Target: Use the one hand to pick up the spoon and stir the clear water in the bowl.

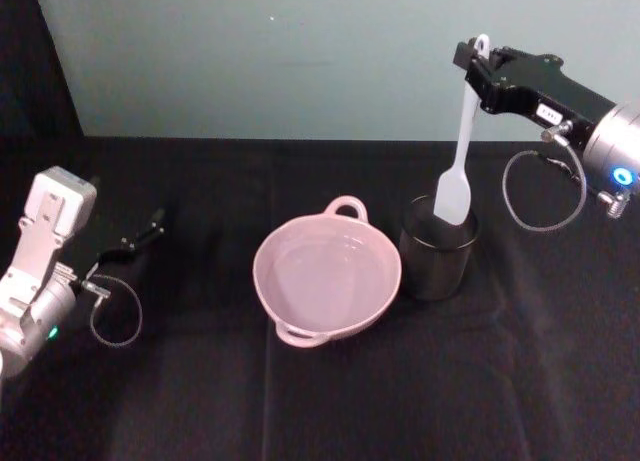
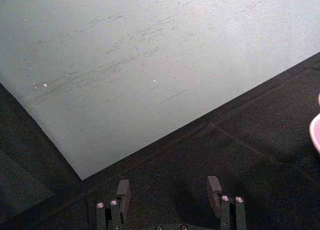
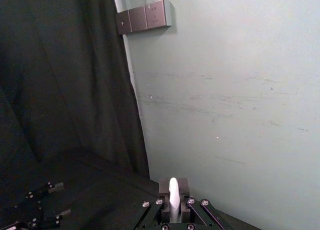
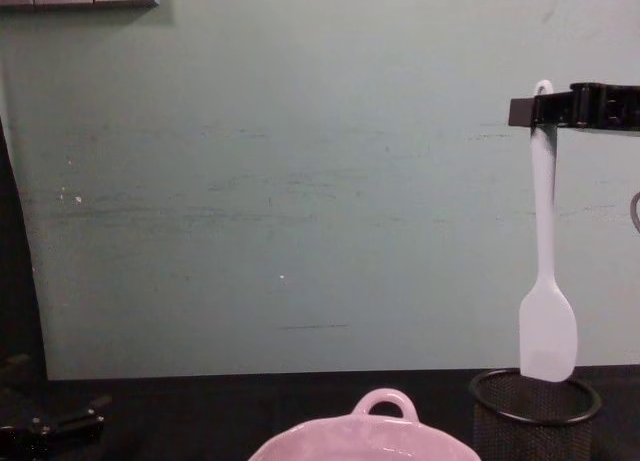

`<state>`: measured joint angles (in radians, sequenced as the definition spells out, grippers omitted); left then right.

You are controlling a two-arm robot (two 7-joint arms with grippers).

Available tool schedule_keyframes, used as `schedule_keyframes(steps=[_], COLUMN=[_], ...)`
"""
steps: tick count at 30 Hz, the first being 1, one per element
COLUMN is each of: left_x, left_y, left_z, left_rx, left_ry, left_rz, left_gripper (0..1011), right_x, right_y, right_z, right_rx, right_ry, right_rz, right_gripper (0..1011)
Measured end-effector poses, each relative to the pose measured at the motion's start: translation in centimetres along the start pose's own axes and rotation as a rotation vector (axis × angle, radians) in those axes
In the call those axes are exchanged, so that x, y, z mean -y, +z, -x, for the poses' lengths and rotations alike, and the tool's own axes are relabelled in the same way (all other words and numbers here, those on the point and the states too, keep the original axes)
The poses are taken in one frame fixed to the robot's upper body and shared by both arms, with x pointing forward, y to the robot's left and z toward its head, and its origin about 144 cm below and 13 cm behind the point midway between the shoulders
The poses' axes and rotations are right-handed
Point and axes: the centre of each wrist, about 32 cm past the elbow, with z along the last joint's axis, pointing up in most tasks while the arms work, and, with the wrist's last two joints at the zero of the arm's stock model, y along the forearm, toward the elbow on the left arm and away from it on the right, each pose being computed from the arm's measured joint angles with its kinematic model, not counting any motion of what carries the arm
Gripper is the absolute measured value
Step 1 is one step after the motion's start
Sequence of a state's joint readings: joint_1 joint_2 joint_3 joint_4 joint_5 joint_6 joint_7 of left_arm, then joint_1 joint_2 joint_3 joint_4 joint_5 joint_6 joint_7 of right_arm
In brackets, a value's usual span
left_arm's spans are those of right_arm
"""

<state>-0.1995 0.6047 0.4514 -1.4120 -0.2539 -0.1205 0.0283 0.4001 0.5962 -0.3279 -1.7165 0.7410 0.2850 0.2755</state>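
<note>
The right end effector (image 1: pixel 473 61) is clamped on the top of the spoon's (image 1: pixel 461 156) handle, high above the right far part of the black surface (image 1: pixel 200 391). The spoon hangs upright, its blade tip at the rim of the black mesh cup (image 1: pixel 437 259). Just left of the cup sits the pink bowl (image 1: pixel 290 326) holding clear water (image 1: pixel 322 273). The left end effector (image 1: pixel 148 228) rests low at the far left, fingers apart.

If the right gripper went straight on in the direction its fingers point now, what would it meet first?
Probably the pale green wall. The right gripper, shut on the spoon, faces it with nothing between, though the depth is unclear.
</note>
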Motion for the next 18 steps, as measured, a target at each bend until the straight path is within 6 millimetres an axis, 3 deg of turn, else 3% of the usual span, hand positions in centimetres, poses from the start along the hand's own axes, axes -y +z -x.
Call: schedule_keyframes(steps=[18], left_x=[0.00], left_y=[0.00], left_z=[0.00], left_rx=[0.000], left_ry=[0.000], left_rz=[0.000], left_gripper=[1011], right_x=[0.02], right_y=[-0.19], right_z=[-0.02], right_rx=[-0.002], right_ry=[-0.002], right_rz=[-0.002], right_gripper=[109])
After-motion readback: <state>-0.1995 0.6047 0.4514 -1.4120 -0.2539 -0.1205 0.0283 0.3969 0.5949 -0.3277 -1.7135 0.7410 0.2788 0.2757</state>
